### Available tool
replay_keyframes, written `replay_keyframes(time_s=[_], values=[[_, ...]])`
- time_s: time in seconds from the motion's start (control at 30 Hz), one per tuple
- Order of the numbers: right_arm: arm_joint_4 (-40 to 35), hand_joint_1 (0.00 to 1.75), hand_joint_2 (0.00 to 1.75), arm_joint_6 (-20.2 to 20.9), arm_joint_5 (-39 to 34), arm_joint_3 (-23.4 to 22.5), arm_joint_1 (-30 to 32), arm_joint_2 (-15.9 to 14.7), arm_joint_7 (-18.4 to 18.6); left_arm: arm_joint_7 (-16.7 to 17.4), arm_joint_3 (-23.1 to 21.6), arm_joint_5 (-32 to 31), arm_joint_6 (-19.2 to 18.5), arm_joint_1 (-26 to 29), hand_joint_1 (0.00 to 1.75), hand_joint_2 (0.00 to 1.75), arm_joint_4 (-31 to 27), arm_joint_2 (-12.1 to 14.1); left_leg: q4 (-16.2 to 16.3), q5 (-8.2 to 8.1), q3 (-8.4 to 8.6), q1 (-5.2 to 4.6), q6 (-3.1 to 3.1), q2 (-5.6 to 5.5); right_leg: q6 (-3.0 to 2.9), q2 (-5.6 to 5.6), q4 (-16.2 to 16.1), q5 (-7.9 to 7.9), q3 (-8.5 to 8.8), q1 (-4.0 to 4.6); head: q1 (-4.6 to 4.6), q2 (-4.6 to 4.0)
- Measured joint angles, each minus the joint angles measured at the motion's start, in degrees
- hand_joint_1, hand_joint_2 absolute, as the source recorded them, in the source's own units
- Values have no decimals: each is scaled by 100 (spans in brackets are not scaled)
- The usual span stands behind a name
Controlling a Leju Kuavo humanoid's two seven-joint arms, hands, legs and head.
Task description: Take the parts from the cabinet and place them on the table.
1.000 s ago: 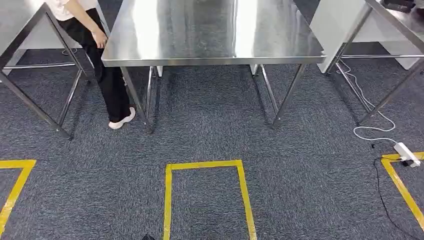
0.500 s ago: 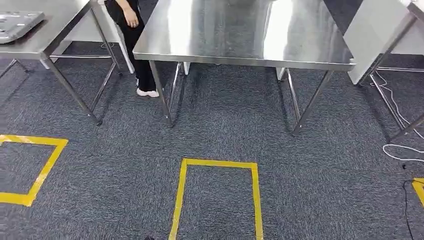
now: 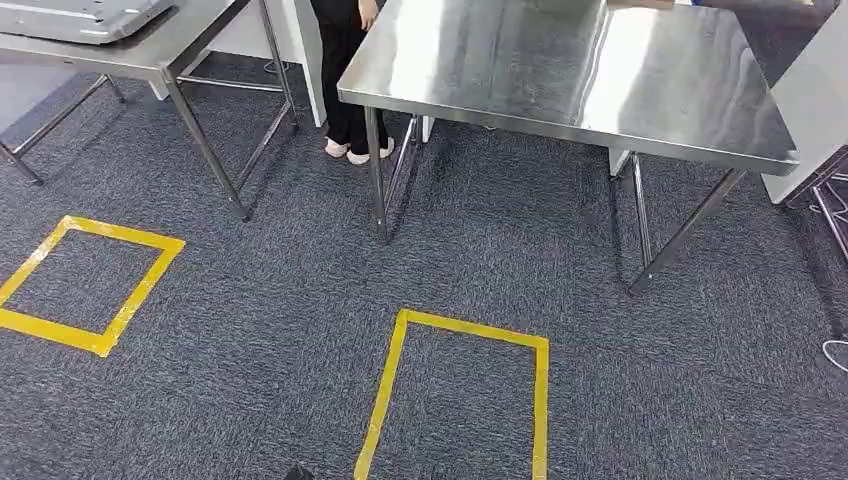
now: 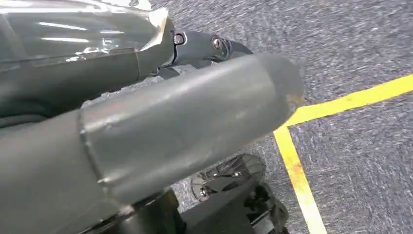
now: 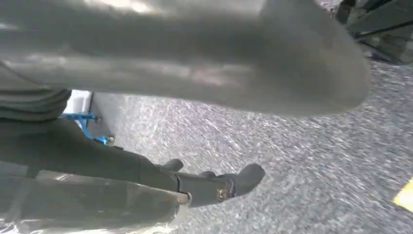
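Observation:
A bare stainless steel table (image 3: 560,70) stands ahead across the grey carpet, slightly to the right. On a second steel table (image 3: 150,50) at the far left lies a flat grey metal part (image 3: 80,15), cut off by the picture's edge. My left hand (image 4: 195,97) hangs over the carpet with thumb and fingers apart and nothing in it. My right hand (image 5: 195,73) hangs the same way, holding nothing. No cabinet is recognisable.
A person in dark trousers (image 3: 345,90) stands between the two tables. Yellow tape boxes (image 3: 465,330) (image 3: 100,340) mark the carpet in front of me and to the left. A white panel (image 3: 810,110) stands at the right edge, with a cable (image 3: 835,350) on the floor.
The camera has turned: the whole scene has slid to the right and tilted, bringing the left table and a second tape box into view. The power strip at the right is gone.

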Motion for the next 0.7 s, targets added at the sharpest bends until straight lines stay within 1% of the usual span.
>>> replay_keyframes(time_s=[0.03, 0.07, 0.1, 0.13, 0.17, 0.2, 0.23, 0.27, 0.3, 0.33, 0.37, 0.4, 0.43, 0.47, 0.5, 0.53, 0.57, 0.6, 0.63, 0.67, 0.7], values=[[0, 0, 0, 2, -2, 0, -8, -9, 11, 0, 0, 2, -2, -1, 0, 0, 0, -2, 0, 14, -1, 13, -23, -26, 77, 0, -574, 243, 298, -27, -2, 0], [-2, 0, 0, 2, -7, 0, -18, -18, 17, -4, 0, 2, -9, -2, 0, 0, 0, -9, 2, 28, -2, 18, -48, -42, 127, 8, -1093, 434, 564, -60, 0, 0], [0, 0, 0, 6, -18, 0, -28, 0, 20, -13, 0, 2, -9, -3, 0, 0, 0, -2, 14, 44, -14, -14, -91, -48, 114, 41, -1347, 461, 645, -72, 15, 0], [0, 0, 0, 9, -17, 0, -29, 4, 24, -17, 2, 2, -9, -5, 0, 0, 0, -4, 23, 57, -25, -36, -120, -66, 37, 59, -1351, 538, 605, -1, 4, 0], [0, 0, 0, 9, -17, 0, -26, 4, 24, -22, 2, 2, -9, -6, 0, 0, 0, -4, 13, 81, -37, -46, -158, -66, 5, 57, -1316, 545, 579, -7, -15, 0], [0, 0, 0, 9, -20, 0, -28, 4, 26, -22, 2, 2, -9, -4, 0, 0, 0, -2, 6, 107, -41, -37, -189, -69, -34, 51, -1297, 570, 567, 11, -9, 0], [0, 0, 0, 9, -20, -2, -27, 4, 35, -22, 4, 2, -9, -1, 0, 0, 0, 0, 7, 133, -53, -26, -222, -79, -76, 43, -1298, 596, 567, 11, -13, 0], [0, 0, 0, 9, -28, -2, -30, 4, 35, -22, 7, 2, -9, 2, 0, 0, 2, 0, 54, 73, -89, 9, -248, -74, -166, 24, -1314, 655, 511, -60, -13, 0], [0, 0, 0, 9, -28, -4, -44, 7, 35, -22, 7, 2, -11, 1, 0, 0, 2, 2, 225, -185, -166, 9, -257, -51, -230, 12, -1313, 698, 492, -30, -31, 0], [0, 0, 0, 9, -28, -4, -50, 7, 35, -22, 4, 2, -11, 0, 0, 0, 2, 2, 542, -488, -276, 11, -263, -43, -302, 6, -1309, 744, 446, -21, -42, 0], [0, 0, 0, 11, -28, -4, -49, 7, 35, -28, 4, 2, -11, 0, 0, 0, 2, 2, 1026, -814, -433, 7, -275, -44, -344, 0, -1303, 797, 376, 12, -50, 0], [0, 0, 0, 17, -28, -4, -47, 7, 35, -33, 7, 2, -13, 1, 0, 0, 2, 2, 1455, -1039, -556, 8, -281, -44, -360, -17, -1299, 842, 309, 44, -46, 0], [0, 0, 0, 20, -28, -4, -45, 7, 39, -37, 7, 2, -18, 3, 0, 0, 2, 2, 1727, -1148, -597, 7, -276, -44, -376, -31, -1296, 888, 242, 73, -44, 0], [0, 0, 0, 28, -26, -4, -45, 4, 42, -42, 7, 2, -20, 4, 0, 0, 2, 2, 1725, -1134, -511, 7, -259, -43, -381, -40, -1294, 933, 184, 98, -46, 0], [0, 0, 0, 46, -24, -4, -47, 4, 44, -50, 7, 4, -20, 4, 0, 0, 2, 6, 1475, -1018, -298, 5, -228, -43, -380, -42, -1292, 979, 123, 118, -44, 0], [0, 0, 0, 63, -24, -4, -50, 2, 46, -55, 7, 9, -17, 3, 0, 0, 2, 7, 999, -845, 45, -3, -182, -41, -374, -41, -1292, 1024, 72, 136, -48, 0], [0, 0, 0, 70, -24, -4, -53, 2, 48, -59, 7, 11, -17, -2, 0, 0, 2, 7, 423, -678, 448, -20, -122, -40, -363, -40, -1293, 1072, 33, 148, -46, 0], [0, 0, 0, 72, -24, -4, -54, 9, 50, -63, 7, 11, -20, -19, 0, 0, 0, 13, -18, -646, 778, -55, -58, -28, -349, -44, -1290, 1113, 24, 141, -48, 0], [0, 0, 0, 74, -24, -7, -51, 9, 52, -66, 7, 11, -20, -42, 0, 0, -2, 13, -119, -628, 774, -83, -77, -14, -317, -57, -1270, 1152, -12, 203, -35, 0], [0, 0, 0, 74, -24, -7, -53, 9, 52, -70, 7, 11, -20, -51, 0, 0, -2, 13, -110, -582, 745, -107, -69, -16, -261, -72, -1278, 1194, -27, 166, -30, 0], [0, 0, 0, 72, -24, -7, -56, 9, 52, -72, 7, 11, -22, -42, 0, 0, -2, 13, -103, -550, 731, -136, -36, -21, -233, -80, -1289, 1237, -30, 142, -42, 0]])
